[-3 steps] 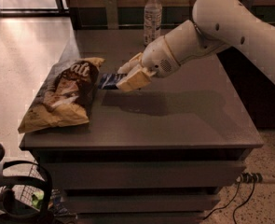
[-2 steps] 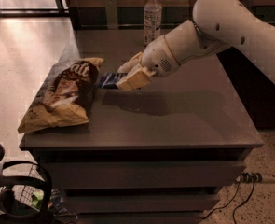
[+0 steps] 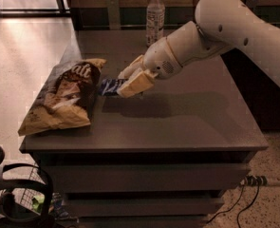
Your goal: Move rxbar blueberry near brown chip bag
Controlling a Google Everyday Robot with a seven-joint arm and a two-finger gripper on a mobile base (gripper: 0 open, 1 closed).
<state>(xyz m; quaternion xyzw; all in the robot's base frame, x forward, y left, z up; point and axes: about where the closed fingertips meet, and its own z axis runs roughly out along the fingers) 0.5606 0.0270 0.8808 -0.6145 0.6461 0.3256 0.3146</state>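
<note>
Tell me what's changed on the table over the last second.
The gripper has opened. The end effector is at the right end of the rxbar blueberry, which lies just right of the brown chip bag, same as before. The bottle stands at the back of the table.

White script on brown chip bag point(image 3: 66, 96) reads "alt"; the rest is lost in creases. White print on rxbar blueberry point(image 3: 110, 86) can't be read, and neither can the bottle point(image 3: 154, 18) label. Gripper point(image 3: 124, 83) sits just right of the bag, open at the bar's end.
</note>
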